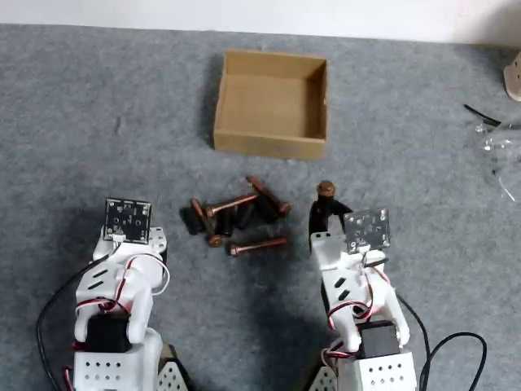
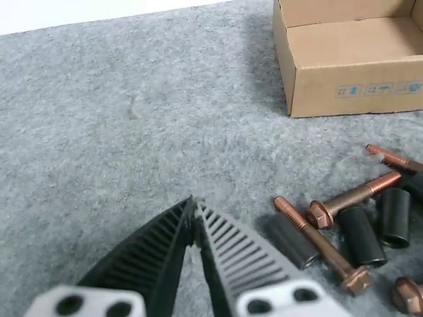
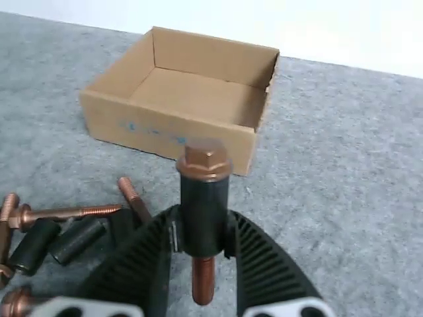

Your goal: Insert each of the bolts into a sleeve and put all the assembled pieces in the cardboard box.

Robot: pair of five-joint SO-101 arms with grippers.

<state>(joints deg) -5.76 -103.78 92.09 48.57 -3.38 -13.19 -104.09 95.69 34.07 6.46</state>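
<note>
Cardboard box (image 1: 269,145), empty inside, lies ahead of the right gripper (image 3: 201,228) and slightly towards the left arm's side. This makes the right arm the nearer one. Its jaws are clamped on a black sleeve (image 3: 204,198) with a copper bolt (image 3: 204,158) through it, long axis upright, head uppermost. The left gripper (image 2: 193,221) is closed on nothing, near the loose bolts (image 1: 256,244) and sleeves (image 2: 360,234) lying flat between the arms.

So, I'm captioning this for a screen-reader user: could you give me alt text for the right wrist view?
The right gripper holds an upright black sleeve with a copper bolt through it, head on top. Beyond it an open cardboard box sits on grey carpet, with loose bolts and sleeves lying nearby.
</note>
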